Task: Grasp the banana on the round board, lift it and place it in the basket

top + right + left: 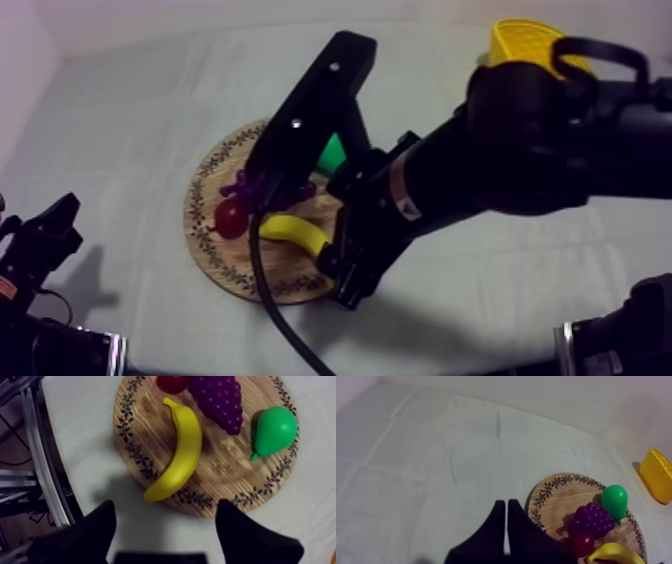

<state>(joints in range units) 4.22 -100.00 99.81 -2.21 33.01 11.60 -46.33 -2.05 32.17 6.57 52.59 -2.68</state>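
Banana [180, 451]: on the board [220, 473], not yet gripped; your right gripper [167, 526] above the board's edge, fingers wide apart, empty; lift and basket [525, 45] drop outstanding.

Surface [130, 130] was covered by a creased grey-white cloth. Round board [222, 268] lay near the middle. Yellow basket [522, 42] stood toward the far right, well apart from board.

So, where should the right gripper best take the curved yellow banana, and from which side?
Probably at its thick middle, from above, closing across its width: the banana lies flat on the round wooden board, with the purple grapes close beside one end.
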